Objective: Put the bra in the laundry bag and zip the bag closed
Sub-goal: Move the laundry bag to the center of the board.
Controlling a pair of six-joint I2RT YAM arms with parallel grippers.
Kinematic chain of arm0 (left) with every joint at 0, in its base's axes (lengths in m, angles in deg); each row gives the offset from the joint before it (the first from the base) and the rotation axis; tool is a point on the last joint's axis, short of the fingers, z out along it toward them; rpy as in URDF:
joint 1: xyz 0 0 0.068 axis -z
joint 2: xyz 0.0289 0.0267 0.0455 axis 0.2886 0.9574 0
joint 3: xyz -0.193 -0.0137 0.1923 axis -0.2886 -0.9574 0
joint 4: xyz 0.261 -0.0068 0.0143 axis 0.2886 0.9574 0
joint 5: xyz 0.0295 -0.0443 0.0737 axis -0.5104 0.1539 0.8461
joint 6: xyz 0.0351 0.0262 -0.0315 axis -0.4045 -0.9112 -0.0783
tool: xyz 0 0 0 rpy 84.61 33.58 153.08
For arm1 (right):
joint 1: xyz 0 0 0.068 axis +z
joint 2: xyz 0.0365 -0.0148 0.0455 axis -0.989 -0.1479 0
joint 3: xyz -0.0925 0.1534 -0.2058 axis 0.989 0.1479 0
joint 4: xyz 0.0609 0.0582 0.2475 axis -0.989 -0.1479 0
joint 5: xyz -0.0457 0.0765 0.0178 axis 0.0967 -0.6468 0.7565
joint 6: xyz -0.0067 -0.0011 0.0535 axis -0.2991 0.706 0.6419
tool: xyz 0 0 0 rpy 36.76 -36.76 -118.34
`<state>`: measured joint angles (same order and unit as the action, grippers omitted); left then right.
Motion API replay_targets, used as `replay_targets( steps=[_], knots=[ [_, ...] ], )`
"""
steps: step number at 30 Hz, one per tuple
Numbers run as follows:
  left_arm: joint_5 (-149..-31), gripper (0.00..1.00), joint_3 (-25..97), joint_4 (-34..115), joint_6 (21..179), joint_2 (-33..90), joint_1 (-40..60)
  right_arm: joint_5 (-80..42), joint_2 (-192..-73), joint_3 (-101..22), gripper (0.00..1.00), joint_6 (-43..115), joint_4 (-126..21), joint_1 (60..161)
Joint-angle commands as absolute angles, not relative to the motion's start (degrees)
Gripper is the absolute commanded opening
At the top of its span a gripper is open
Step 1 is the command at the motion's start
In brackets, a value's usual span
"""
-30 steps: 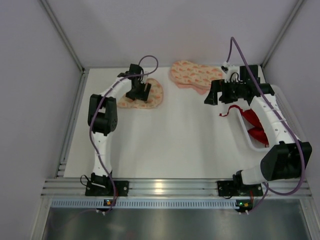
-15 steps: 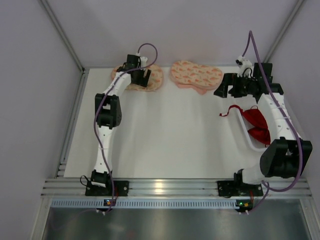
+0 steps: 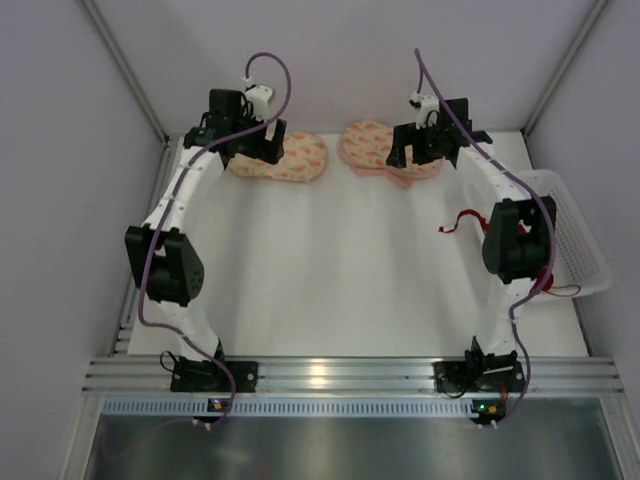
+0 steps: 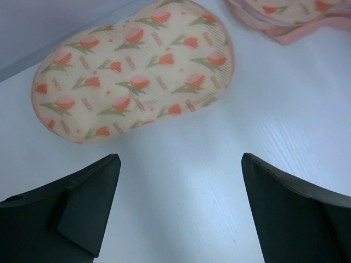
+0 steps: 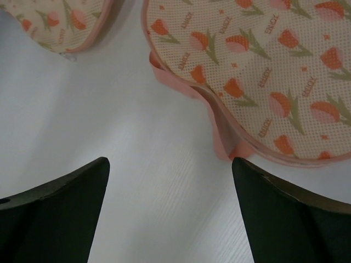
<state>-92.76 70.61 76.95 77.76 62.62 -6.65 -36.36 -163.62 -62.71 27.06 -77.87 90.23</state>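
Two identical peach tulip-print pouches lie at the back of the table. The left pouch (image 3: 290, 158) (image 4: 134, 71) lies closed just ahead of my left gripper (image 3: 265, 150) (image 4: 181, 164), which is open and empty above bare table. The right pouch, the laundry bag (image 3: 372, 145) (image 5: 258, 60), shows loose pale pink edges along its near side. My right gripper (image 3: 408, 152) (image 5: 170, 164) is open and empty beside its near edge. The red bra (image 3: 463, 219) lies in the basket, mostly hidden behind my right arm.
A white mesh basket (image 3: 575, 235) stands at the right edge of the table, with a thin red strap (image 3: 562, 291) trailing at its near end. The enclosure walls close the back and sides. Each wrist view shows the other pouch at its top corner (image 4: 290, 16) (image 5: 55, 22).
The left gripper slid the left pouch to the back, then let go and rose. The right gripper swung left from the basket to the right pouch.
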Motion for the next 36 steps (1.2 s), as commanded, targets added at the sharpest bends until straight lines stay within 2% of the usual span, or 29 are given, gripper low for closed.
replay_targets(
  steps=[1, 8, 15, 18, 21, 22, 24, 25, 27, 28, 31, 34, 36],
  knots=[
    [-100.53, 0.98, 59.59, 78.42, 79.80, 55.65, -6.84, -33.98, -168.89, -70.31, 0.93, 26.14, -74.15, 91.07],
    [-100.63, 0.98, 42.97, 78.42, 81.91, 47.82, -6.84, -29.06, -180.13, -78.75, 0.96, 23.07, -74.58, 92.39],
    [-99.22, 0.98, 40.84, 78.51, 82.08, 44.56, -6.84, -26.95, -184.72, -79.02, 0.96, 19.55, -76.43, 93.01],
    [-99.04, 0.98, 41.80, 79.03, 82.61, 43.86, -6.84, -26.77, -186.57, -80.86, 0.93, 18.50, -79.24, 93.01],
    [-98.17, 0.98, 42.16, 80.52, 82.79, 42.89, -6.84, -27.29, -187.01, -82.00, 0.81, 16.66, -82.64, 93.18],
    [-97.82, 0.98, 42.25, 80.96, 82.79, 42.54, -6.93, -27.56, -187.71, -83.05, 0.73, 16.30, -84.85, 93.36],
    [-96.85, 0.98, 42.33, 82.10, 82.53, 41.57, -6.84, -28.87, -189.38, -84.81, 0.65, 15.16, -89.67, 93.45],
    [-96.59, 0.98, 42.33, 82.54, 82.44, 40.79, -6.84, -29.92, -189.99, -84.82, 0.57, 14.89, -90.92, 93.54],
    [-95.53, 0.98, 42.42, 83.34, 82.09, 39.99, -6.84, -31.59, -190.26, -84.82, 0.48, 14.10, -95.04, 93.45],
    [-95.27, 0.98, 42.42, 83.86, 82.00, 39.12, -6.84, -33.52, -190.26, -84.56, 0.40, 14.10, -96.20, 93.45],
    [-94.21, 0.98, 41.72, 84.22, 81.47, 37.18, -6.93, -37.47, -186.16, -79.74, 0.27, 14.53, -97.96, 93.89],
    [-93.77, 0.98, 40.76, 84.66, 81.47, 35.60, -6.93, -40.91, -181.23, -70.17, 0.21, 15.85, -97.00, 95.37],
    [-93.68, 0.98, 39.26, 84.66, 81.56, 34.81, -6.93, -43.72, -175.69, -61.94, 0.21, 16.90, -94.90, 96.78]
  ],
)
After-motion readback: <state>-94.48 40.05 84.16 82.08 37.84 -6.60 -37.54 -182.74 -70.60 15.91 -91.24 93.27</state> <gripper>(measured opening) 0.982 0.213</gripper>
